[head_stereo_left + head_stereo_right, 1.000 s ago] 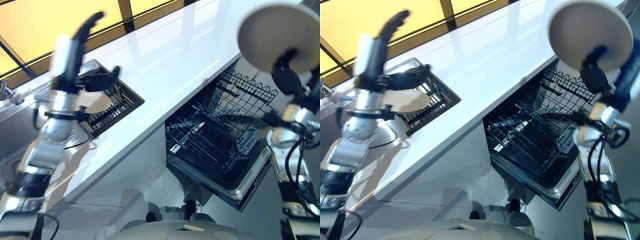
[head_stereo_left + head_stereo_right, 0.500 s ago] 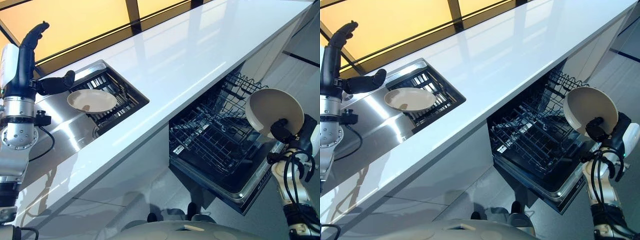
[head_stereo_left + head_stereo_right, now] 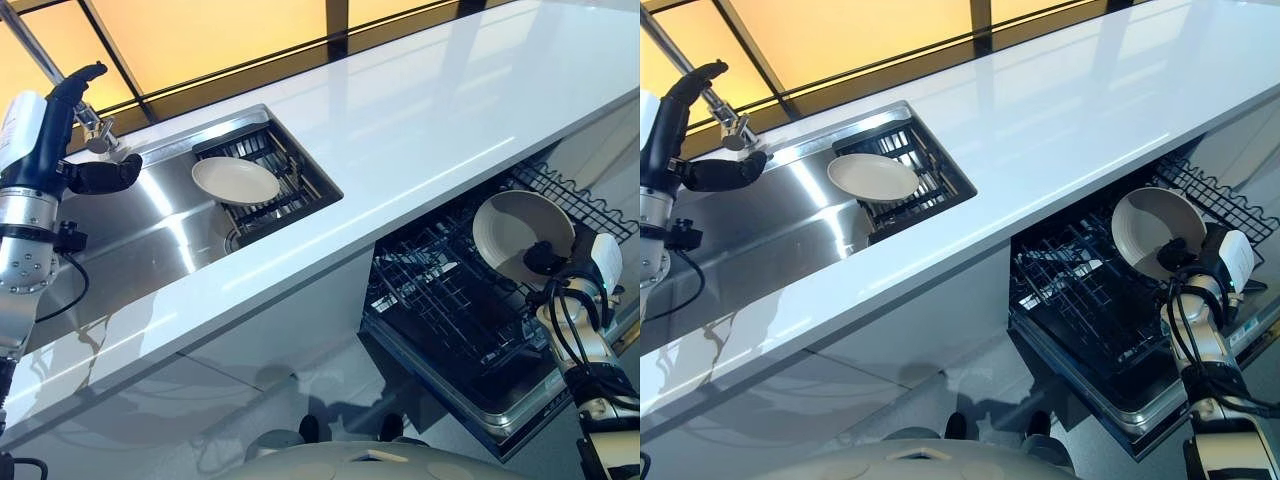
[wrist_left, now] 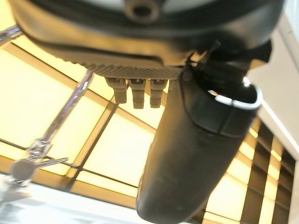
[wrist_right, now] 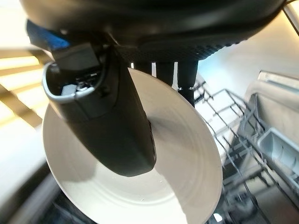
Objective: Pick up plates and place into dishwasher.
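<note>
Right wrist view: unmarked plate (image 5: 135,186) between fingers (image 5: 187,77).

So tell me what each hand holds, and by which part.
Right hand pinches a plate at its lower rim, thumb on its face. Left hand holds nothing.

The lower rim of the held plate (image 5: 140,186) is cut off at the bottom edge of the right wrist view. The dishwasher rack (image 3: 450,300) is partly hidden beneath the counter (image 3: 420,130).
</note>
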Tool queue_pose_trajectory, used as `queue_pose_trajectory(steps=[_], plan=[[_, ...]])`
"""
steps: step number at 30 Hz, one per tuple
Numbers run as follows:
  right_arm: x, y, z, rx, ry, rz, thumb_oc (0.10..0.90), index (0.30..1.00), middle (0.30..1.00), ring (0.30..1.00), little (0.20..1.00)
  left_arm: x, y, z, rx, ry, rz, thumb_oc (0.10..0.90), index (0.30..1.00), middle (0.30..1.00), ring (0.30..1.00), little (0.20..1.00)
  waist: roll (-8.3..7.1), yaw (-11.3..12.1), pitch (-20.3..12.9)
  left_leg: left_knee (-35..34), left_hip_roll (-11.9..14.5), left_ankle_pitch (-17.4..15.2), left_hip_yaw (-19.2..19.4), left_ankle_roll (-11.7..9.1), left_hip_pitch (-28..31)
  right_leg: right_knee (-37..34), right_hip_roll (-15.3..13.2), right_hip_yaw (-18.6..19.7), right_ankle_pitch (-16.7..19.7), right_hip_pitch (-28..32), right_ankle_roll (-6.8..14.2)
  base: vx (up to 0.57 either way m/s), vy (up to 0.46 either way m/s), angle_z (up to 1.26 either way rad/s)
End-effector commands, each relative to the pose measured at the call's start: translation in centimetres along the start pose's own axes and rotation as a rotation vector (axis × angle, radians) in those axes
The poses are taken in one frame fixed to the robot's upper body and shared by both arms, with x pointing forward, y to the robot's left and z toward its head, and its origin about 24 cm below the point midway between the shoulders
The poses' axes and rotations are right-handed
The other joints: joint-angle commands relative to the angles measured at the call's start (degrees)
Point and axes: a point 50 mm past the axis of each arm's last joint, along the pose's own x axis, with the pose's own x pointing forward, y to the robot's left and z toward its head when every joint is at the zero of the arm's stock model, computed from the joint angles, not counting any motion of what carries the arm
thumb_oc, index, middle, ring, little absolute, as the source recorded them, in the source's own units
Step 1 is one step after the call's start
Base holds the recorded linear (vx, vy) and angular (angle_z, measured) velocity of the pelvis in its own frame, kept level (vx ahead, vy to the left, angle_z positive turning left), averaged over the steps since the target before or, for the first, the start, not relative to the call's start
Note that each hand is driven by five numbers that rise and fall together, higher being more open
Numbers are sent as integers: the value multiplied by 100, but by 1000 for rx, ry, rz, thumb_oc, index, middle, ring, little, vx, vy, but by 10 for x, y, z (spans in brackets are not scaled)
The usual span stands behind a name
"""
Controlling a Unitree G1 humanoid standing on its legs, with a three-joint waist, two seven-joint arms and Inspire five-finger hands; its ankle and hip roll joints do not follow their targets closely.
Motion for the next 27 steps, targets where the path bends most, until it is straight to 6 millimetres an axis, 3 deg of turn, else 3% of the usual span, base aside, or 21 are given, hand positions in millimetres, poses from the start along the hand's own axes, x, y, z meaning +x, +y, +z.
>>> queue_pose_trajectory(steps=[1,8,17,18,19,20,22,27], plan=[[32,-59,58,-134,-149,-177,100,300,300,300,200,26,47,33,133,-193,134,800,900,900,900,900,25,-20,-145,247,-329,-561,370,-29,-226,950,372,-182,-1390,114,-100,23,-25,16],[40,-59,44,-400,-1,-121,100,300,300,300,200,27,50,40,199,-234,89,800,900,900,900,900,50,64,11,324,-290,-494,363,-84,-379,919,398,-223,-1353,44,-185,39,-30,13],[46,-59,59,-546,-54,-95,111,309,309,309,211,30,48,51,221,-297,82,800,900,900,900,900,73,61,211,440,-258,-458,375,-76,-557,994,419,-123,-1342,-108,-228,-3,-15,-1],[45,-57,60,-540,-62,-89,322,491,491,491,422,30,48,52,224,-298,80,800,900,900,900,900,76,50,224,440,-257,-456,381,-73,-556,995,421,-110,-1338,-111,-226,11,-28,-4],[45,-56,61,-530,-70,-84,682,799,799,799,782,31,48,52,227,-299,78,800,900,900,900,900,79,45,234,439,-256,-456,386,-69,-552,995,423,-101,-1335,-110,-226,16,-34,-3],[45,-53,64,-505,-95,-72,800,900,900,900,900,32,47,52,236,-300,71,800,900,900,900,900,88,30,246,440,-261,-456,389,-62,-549,990,425,-88,-1328,-108,-222,20,-37,-3],[44,-50,69,-465,-132,-62,800,900,900,900,900,32,45,52,239,-303,65,800,900,900,900,900,102,16,260,442,-265,-455,395,-58,-546,992,421,-71,-1322,-111,-220,13,-32,-3],[36,-46,105,-240,-317,-75,800,900,900,900,900,36,40,51,278,-306,42,800,900,900,900,900,189,-75,338,451,-294,-446,408,-52,-571,1009,425,-6,-1296,-177,-216,0,0,0]])
